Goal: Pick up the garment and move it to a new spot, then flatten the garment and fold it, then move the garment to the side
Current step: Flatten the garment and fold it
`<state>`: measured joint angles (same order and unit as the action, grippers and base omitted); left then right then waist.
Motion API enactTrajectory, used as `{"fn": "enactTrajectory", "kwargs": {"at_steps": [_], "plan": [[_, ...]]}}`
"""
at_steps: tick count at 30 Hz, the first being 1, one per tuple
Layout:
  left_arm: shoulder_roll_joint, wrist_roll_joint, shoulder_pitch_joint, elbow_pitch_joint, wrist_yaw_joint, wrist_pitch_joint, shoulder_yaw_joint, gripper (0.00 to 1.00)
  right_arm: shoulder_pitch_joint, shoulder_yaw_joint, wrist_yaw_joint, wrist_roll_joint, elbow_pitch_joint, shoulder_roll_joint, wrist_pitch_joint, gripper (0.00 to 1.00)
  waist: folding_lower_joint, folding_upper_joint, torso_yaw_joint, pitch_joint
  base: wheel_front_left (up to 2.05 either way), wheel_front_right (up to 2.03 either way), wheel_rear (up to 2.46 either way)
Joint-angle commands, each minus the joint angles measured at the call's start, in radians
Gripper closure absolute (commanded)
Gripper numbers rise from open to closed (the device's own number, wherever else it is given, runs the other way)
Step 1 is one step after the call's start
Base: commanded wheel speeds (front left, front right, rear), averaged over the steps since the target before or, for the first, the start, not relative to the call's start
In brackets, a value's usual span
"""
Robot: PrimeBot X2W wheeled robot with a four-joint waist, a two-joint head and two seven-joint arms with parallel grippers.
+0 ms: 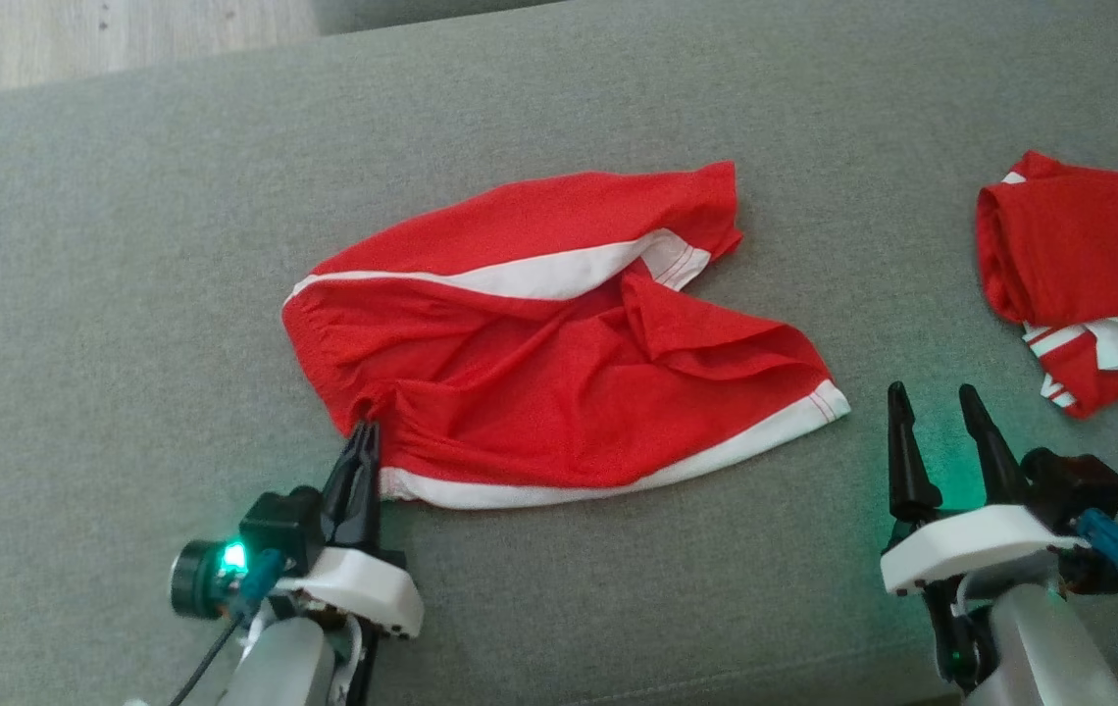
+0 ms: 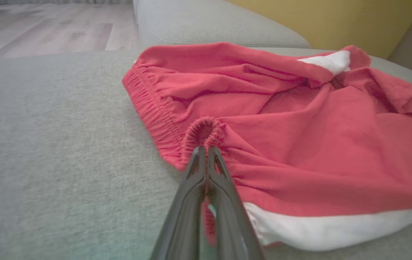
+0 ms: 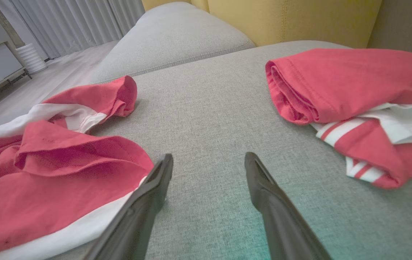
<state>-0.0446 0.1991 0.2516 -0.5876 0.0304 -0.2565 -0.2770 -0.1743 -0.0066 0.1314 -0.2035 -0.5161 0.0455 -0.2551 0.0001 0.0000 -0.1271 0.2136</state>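
garment (image 1: 559, 392) pinched in left tool (image 1: 366, 429); left wrist view reveals bunched waistband (image 2: 204, 131).

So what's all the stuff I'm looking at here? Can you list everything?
red shorts: one, red with white trim, lying crumpled in the middle of the cushion
folded garment: one, red with white stripes, at the cushion's right edge, apart from the shorts
grey cushion: one, grey fabric, under both garments
wooden floor: pale wood, beyond the cushion's far left
yellow panel: one, mustard yellow, behind the cushion
curtains: pale grey, far off in the right wrist view
left gripper: one, dark fingers, pinched shut on the shorts' elastic waistband at the lower left
right gripper: one, dark fingers, open and holding nothing, between the shorts and the folded garment
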Motion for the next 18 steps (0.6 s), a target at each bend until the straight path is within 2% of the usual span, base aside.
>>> {"fn": "enactTrajectory", "kwargs": {"at_steps": [1, 6, 7, 8, 9, 13, 18], "plan": [[-0.006, -0.008, 0.030, 0.009, -0.013, -0.005, 0.044, 1.00, -0.023, 0.021, -0.001, 0.000, 0.033, 0.005, -0.007, 0.00, -0.0001, 0.0000, -0.004, -0.004, 0.00, 0.00, 0.00], [-0.006, -0.031, 0.014, -0.033, -0.050, -0.005, 0.081, 1.00, -0.015, 0.018, -0.001, 0.002, 0.039, 0.005, -0.007, 0.00, -0.0001, 0.0000, -0.002, -0.030, 0.00, 0.00, 0.00], [-0.006, -0.032, 0.008, -0.040, -0.054, -0.005, 0.089, 0.89, -0.013, 0.019, -0.001, 0.001, 0.040, 0.005, -0.007, 0.00, -0.0001, 0.0000, 0.000, -0.038, 0.00, 0.00, 0.00], [-0.006, -0.032, -0.002, -0.041, -0.055, -0.005, 0.098, 0.20, -0.008, 0.025, -0.001, 0.003, 0.047, 0.005, -0.007, 0.00, -0.0001, 0.0000, 0.007, -0.053, 0.00, 0.00, 0.00], [-0.006, -0.033, -0.009, -0.037, -0.058, -0.005, 0.101, 0.00, -0.006, 0.029, -0.001, 0.006, 0.053, 0.005, -0.007, 0.00, -0.0001, 0.0000, 0.010, -0.061, 0.00, 0.00, 0.00], [-0.006, -0.037, -0.051, 0.010, -0.073, -0.005, 0.118, 0.00, 0.006, 0.045, -0.001, 0.013, 0.083, 0.005, -0.007, 0.00, -0.0001, 0.0000, 0.025, -0.093, 0.00, 0.00, 0.00], [-0.006, -0.072, -0.137, 0.138, -0.095, -0.005, 0.150, 0.00, 0.038, 0.065, -0.001, 0.039, 0.116, 0.005, -0.007, 0.00, -0.0001, 0.0000, 0.043, -0.131, 0.00, 0.00, 0.00]]}}
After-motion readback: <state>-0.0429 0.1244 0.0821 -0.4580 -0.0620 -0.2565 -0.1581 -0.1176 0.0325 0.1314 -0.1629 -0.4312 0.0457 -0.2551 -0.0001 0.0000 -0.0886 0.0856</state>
